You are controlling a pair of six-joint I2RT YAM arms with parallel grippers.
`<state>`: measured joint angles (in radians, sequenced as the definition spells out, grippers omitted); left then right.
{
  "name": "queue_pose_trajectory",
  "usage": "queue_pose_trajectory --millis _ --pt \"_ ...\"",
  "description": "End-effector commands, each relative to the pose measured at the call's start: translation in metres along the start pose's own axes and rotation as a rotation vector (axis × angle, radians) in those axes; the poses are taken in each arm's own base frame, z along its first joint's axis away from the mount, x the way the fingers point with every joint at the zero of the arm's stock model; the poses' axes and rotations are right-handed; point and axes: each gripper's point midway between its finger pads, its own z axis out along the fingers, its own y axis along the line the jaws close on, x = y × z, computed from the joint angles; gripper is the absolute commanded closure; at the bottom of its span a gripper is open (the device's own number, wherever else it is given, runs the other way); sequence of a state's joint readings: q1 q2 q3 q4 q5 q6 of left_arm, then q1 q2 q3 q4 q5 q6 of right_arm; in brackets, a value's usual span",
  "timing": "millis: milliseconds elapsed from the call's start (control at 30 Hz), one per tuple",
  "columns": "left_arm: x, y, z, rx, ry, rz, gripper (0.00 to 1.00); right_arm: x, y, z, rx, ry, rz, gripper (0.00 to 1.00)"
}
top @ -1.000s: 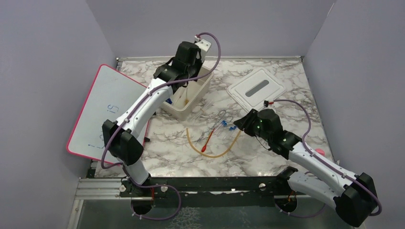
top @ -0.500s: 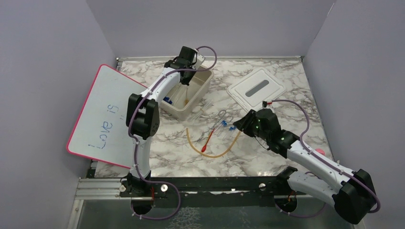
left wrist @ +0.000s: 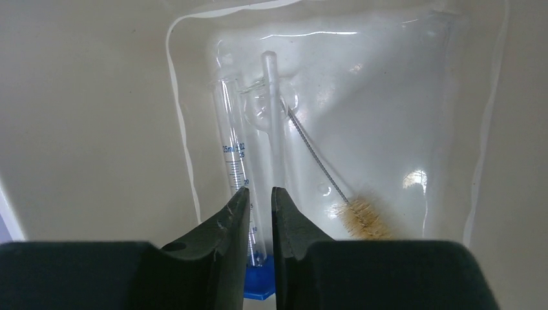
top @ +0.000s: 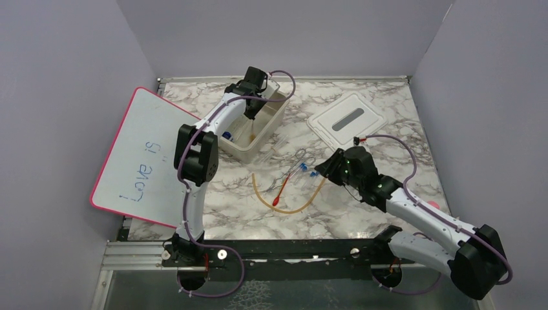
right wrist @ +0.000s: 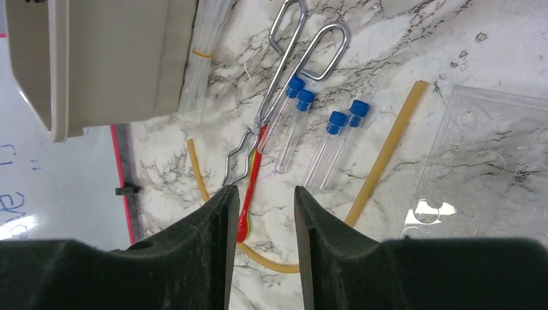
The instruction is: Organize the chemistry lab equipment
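My left gripper (left wrist: 260,194) hangs inside the beige tub (top: 249,155), jaws a narrow gap apart with nothing between them. Below it lie a graduated cylinder (left wrist: 234,155) on a blue base (left wrist: 260,284), a clear tube (left wrist: 274,123) and the tan bristle brush (left wrist: 365,218). My right gripper (right wrist: 263,190) stands open just above the table, by the right end of the amber rubber tube. Ahead of it are the metal tongs (right wrist: 294,55) and several blue-capped clear tubes (right wrist: 323,148). The amber rubber tube (right wrist: 388,152) curves around them.
The pink-rimmed whiteboard (top: 145,155) leans at the left, touching the tub. The white lid (top: 346,118) lies at the back right. A clear plastic well plate (right wrist: 484,168) sits right of the tubes. A bundle of clear pipettes (right wrist: 203,58) lies against the tub.
The left arm has lowered its elbow and reached forward, bringing its gripper lower into the tub. The right arm has barely moved.
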<state>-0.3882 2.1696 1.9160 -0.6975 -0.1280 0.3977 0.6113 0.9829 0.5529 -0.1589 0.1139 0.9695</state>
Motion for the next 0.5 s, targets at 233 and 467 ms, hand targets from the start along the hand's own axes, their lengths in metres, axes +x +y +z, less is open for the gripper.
queue_pose_trajectory --millis 233,467 --pt "-0.046 0.017 -0.076 -0.024 -0.191 -0.103 0.58 0.001 0.002 0.016 0.056 0.052 -0.047 0.57" --pt "-0.067 -0.019 -0.154 0.136 -0.361 -0.174 0.44 -0.003 0.005 0.018 0.061 0.050 -0.062 0.55"
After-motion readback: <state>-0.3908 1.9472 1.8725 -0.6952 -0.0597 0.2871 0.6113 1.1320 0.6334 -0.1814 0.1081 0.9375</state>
